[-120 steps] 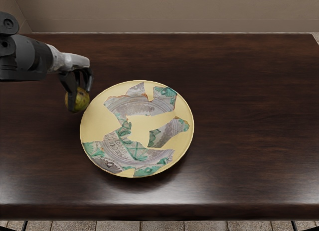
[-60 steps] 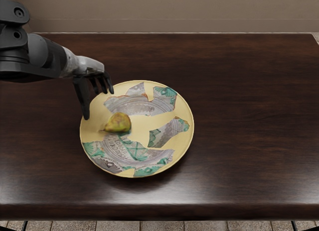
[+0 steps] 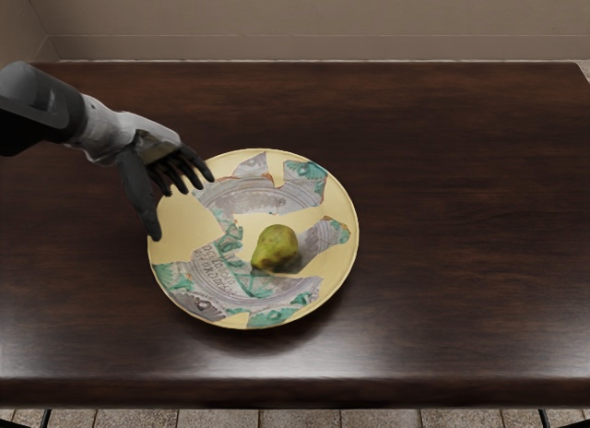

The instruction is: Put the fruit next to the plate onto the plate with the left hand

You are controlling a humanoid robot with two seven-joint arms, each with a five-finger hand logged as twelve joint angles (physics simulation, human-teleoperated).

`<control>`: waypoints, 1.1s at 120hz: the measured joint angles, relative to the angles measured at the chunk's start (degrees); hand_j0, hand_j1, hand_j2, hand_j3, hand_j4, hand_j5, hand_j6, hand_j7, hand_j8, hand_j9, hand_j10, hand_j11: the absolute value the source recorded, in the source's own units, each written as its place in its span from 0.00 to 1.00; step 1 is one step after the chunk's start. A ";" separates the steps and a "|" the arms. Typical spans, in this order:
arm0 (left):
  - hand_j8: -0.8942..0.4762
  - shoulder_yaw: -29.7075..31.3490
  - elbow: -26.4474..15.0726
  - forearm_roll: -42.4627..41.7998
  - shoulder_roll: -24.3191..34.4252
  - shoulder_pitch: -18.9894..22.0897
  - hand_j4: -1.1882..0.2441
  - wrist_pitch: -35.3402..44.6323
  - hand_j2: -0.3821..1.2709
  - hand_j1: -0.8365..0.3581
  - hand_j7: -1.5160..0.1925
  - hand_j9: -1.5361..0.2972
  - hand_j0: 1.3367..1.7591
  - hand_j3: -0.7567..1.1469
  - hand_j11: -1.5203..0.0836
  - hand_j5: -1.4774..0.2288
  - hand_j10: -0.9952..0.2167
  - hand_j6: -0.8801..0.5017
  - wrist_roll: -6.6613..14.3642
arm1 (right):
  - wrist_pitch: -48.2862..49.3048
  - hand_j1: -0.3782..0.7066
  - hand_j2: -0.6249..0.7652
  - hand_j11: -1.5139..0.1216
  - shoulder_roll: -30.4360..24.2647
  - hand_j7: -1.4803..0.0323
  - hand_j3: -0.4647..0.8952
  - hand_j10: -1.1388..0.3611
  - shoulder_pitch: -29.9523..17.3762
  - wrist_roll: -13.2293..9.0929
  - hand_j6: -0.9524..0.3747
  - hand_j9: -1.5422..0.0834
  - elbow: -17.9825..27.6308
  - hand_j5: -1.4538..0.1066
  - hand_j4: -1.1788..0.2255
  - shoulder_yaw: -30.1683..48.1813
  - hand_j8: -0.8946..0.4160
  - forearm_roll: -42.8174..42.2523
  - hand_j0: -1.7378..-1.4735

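- The round yellow ceramic plate (image 3: 343, 202), patterned with grey and green patches, sits on the dark brown wooden table (image 3: 461, 151). Everything below is placed against it.
- The small yellow-green pear (image 3: 275, 246) lies on the plate near its middle, slightly to the right. It rests partly over a grey-green patch and well inside the rim.
- The dark five-fingered left hand (image 3: 155, 165) hangs over the plate's far-left edge, with its grey arm coming in from the plate's left.
- Its fingers (image 3: 195, 170) are spread and hold nothing, and one long digit points down along the plate's left rim.
- Hand and pear are apart, with bare yellow plate between them.
- The right arm does not show.
- Progress, as I judge it: the main step looks done, since the fruit is on the plate and nothing lies beside the plate.
- All that seems left is to draw the hand clear of the plate. One view cannot show whether the pear is at rest or rolling.
- Risk: a rounded fruit on a shallow plate could roll toward the rim if nudged. The hand would do better to lift off the plate's edge than to sweep across it.
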 joint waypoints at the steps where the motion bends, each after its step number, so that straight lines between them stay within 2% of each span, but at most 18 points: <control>1: 0.47 -0.40 0.07 -0.14 0.31 0.28 0.65 -0.32 0.27 0.74 0.70 0.66 0.76 0.40 0.74 0.67 0.61 0.46 0.00 | 0.00 0.07 0.44 0.90 0.00 0.95 0.34 0.74 0.00 0.00 0.69 0.92 0.00 0.90 0.81 0.00 0.66 0.00 0.30; 10: 0.48 -3.62 0.50 -1.38 2.65 2.69 0.66 -2.30 0.27 0.75 0.70 0.66 0.76 0.40 0.75 0.68 0.62 0.46 -0.01 | 0.00 0.07 0.44 0.90 0.00 0.95 0.34 0.74 0.00 0.00 0.69 0.92 -0.01 0.90 0.81 0.00 0.66 -0.01 0.30; 21: 0.48 -8.51 1.09 -4.29 6.20 9.15 0.66 -5.19 0.27 0.75 0.70 0.67 0.76 0.40 0.75 0.68 0.62 0.46 -0.01 | 0.00 0.07 0.44 0.90 0.00 0.95 0.34 0.74 0.00 0.00 0.69 0.92 -0.01 0.90 0.81 0.00 0.66 -0.01 0.30; 45: 0.48 -18.07 4.90 -11.10 12.55 16.80 0.66 -11.59 0.26 0.75 0.70 0.67 0.76 0.40 0.75 0.68 0.62 0.46 -0.02 | -0.01 0.07 0.44 0.90 0.00 0.95 0.34 0.74 0.00 0.00 0.69 0.92 -0.01 0.90 0.81 0.00 0.66 0.00 0.30; 51: 0.48 -20.12 5.36 -12.80 13.32 19.41 0.66 -12.06 0.26 0.75 0.71 0.67 0.76 0.40 0.75 0.68 0.62 0.46 -0.02 | -0.01 0.07 0.44 0.90 0.00 0.95 0.34 0.74 0.00 0.00 0.69 0.92 -0.01 0.90 0.81 0.00 0.66 -0.01 0.30; 68: 0.48 -23.09 6.79 -16.58 15.02 22.04 0.66 -12.63 0.26 0.75 0.71 0.67 0.76 0.40 0.75 0.68 0.62 0.47 0.04 | -0.01 0.07 0.44 0.90 0.00 0.95 0.34 0.74 0.00 0.00 0.69 0.92 -0.01 0.90 0.81 0.00 0.66 0.00 0.30; 81: 0.48 -27.50 8.12 -17.93 15.63 28.16 0.66 -12.76 0.26 0.75 0.71 0.67 0.76 0.40 0.76 0.68 0.63 0.47 0.19 | 0.00 0.07 0.44 0.90 0.00 0.95 0.34 0.74 0.00 0.00 0.69 0.92 0.00 0.90 0.81 0.00 0.66 -0.01 0.30; 95: 0.48 -31.07 9.53 -18.53 15.63 29.77 0.66 -12.81 0.26 0.75 0.71 0.67 0.76 0.40 0.76 0.69 0.63 0.47 0.29 | 0.00 0.07 0.44 0.90 0.00 0.95 0.34 0.74 0.00 0.00 0.69 0.92 -0.01 0.90 0.81 0.00 0.66 -0.01 0.30; 105: 0.48 -33.59 10.17 -18.70 15.92 32.75 0.66 -12.83 0.26 0.75 0.71 0.67 0.76 0.40 0.76 0.69 0.63 0.47 0.33 | 0.00 0.07 0.44 0.90 0.00 0.95 0.34 0.74 0.00 0.00 0.69 0.92 -0.01 0.90 0.81 0.00 0.66 0.00 0.30; 132: 0.48 -36.79 11.81 -19.40 17.83 34.28 0.67 -12.84 0.26 0.75 0.71 0.67 0.76 0.40 0.76 0.69 0.63 0.47 0.41 | -0.01 0.07 0.44 0.90 0.00 0.95 0.34 0.74 0.00 0.00 0.69 0.92 -0.01 0.90 0.81 0.00 0.66 0.00 0.30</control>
